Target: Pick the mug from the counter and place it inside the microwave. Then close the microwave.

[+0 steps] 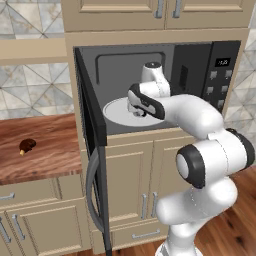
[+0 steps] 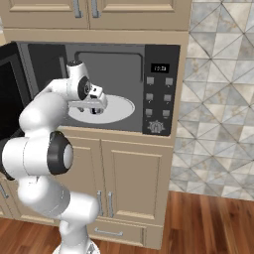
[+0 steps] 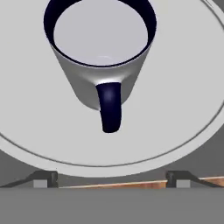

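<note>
the mug (image 3: 103, 52) stands upright on the white round plate (image 3: 183, 100) inside the microwave (image 1: 200, 65), directly ahead of the gripper (image 3: 111, 178), handle facing it. fingers (image 3: 43, 178) spread wide, gripping nothing. grey smooth cylinder, dark glossy loop handle. the door (image 1: 92, 150) hangs open at the left; closing it is judged outstanding.

I see beige panelled cabinets (image 1: 135, 180) below, matching upper cabinets (image 2: 94, 12) above, grey bar handles; wall tiles (image 2: 218, 99) pale grey-tan, triangle pattern; wood plank floor (image 2: 208, 223) reddish-brown, glossy; pale tan shelf (image 1: 30, 50) on wall at left; lighting even, soft
</note>
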